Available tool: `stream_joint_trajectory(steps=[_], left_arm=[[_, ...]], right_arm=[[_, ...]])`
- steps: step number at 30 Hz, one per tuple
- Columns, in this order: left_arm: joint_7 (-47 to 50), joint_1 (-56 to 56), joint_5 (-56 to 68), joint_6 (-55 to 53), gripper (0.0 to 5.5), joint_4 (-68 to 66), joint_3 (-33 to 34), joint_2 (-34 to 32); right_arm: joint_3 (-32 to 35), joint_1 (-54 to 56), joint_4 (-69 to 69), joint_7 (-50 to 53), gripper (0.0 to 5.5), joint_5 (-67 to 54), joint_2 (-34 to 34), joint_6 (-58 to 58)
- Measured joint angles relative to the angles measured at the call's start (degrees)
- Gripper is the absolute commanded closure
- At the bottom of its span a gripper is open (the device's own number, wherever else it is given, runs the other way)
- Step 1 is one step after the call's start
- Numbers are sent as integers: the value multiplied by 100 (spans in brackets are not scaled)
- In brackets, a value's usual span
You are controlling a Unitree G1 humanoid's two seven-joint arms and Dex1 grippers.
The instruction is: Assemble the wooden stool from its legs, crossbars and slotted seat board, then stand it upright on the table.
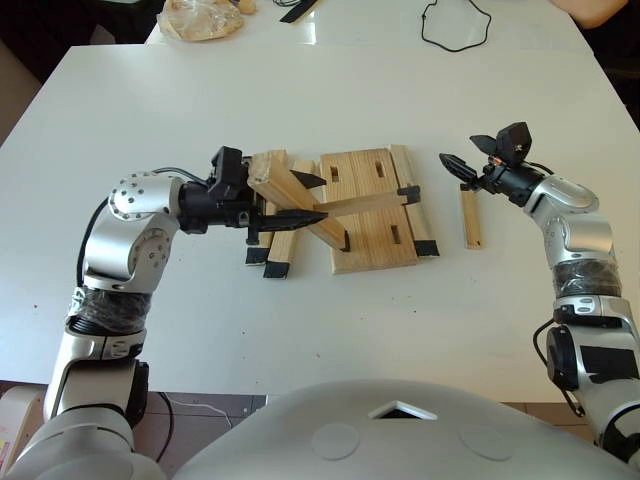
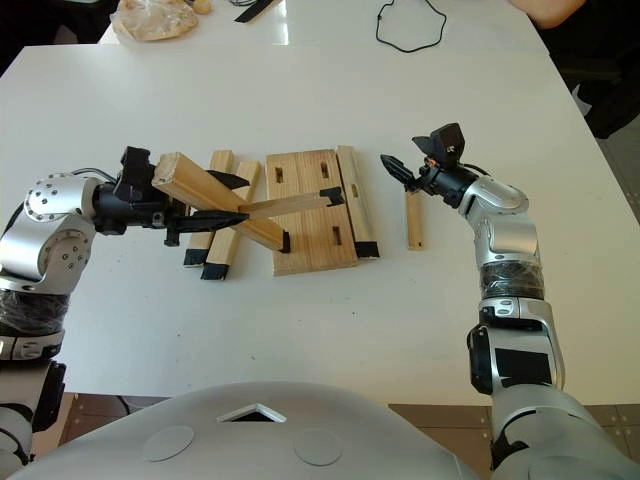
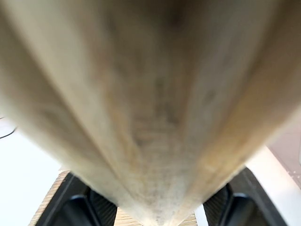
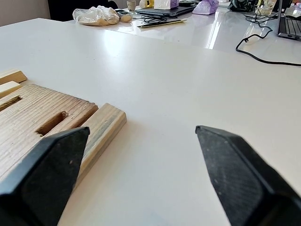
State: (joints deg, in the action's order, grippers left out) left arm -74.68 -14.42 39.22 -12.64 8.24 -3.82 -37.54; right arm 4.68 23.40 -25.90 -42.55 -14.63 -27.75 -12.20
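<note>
The left pincer (image 1: 320, 197) is clamping a thick wooden leg (image 1: 278, 180) between its two fingers, holding it tilted above the table (image 1: 330, 100), the leg's black-capped lower end dipping toward the near left corner of the slotted seat board (image 1: 370, 225). The board is lying flat mid-table. A thin crossbar (image 1: 365, 203) is running from the held leg out across the board. It may be seated in the leg, though the head views are not showing that joint clearly enough to say.

The right pincer (image 1: 458, 148) is hovering wide and empty, well apart from the board, near a loose crossbar (image 1: 471, 218) lying on the table. Another leg (image 4: 101, 127) is lying against the board's right edge, and two spare legs (image 1: 282, 245) are resting just beside its left edge.

The pieces are looking like light, stiff softwood, unlikely to bend. The sawn faces should be giving fair grip, so slipping seems a minor worry. Taking each leg near its middle, across the flat sides, is probably best, leaving the ends free for the slots. The thin crossbar is the frailest part and could snap or lever out if twisted, so the tilted leg is wanting gentle, straight guidance.
</note>
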Motion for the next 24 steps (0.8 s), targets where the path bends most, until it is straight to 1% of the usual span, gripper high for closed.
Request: stream_joint_trajectory(steps=[8, 13, 16, 19, 24], left_arm=[[-216, -45, -37, 257, 345, -128, -60, -114], [-402, -129, -56, 713, 345, -248, -212, -186], [-407, -368, -128, 756, 345, -443, -347, -219], [-348, -679, -526, 475, 345, -717, -557, -329], [-284, -997, -445, -257, 345, -816, -411, -486]], right_arm=[[1, 0, -25, 13, 134, 7, 1, 30], [1, -9, -12, 39, 134, 4, 51, 29], [1, -56, 41, 71, 134, 1, 81, 29], [3, -208, 226, 152, 134, -15, 163, 16], [12, -565, 471, 311, 134, -40, 297, -89]])
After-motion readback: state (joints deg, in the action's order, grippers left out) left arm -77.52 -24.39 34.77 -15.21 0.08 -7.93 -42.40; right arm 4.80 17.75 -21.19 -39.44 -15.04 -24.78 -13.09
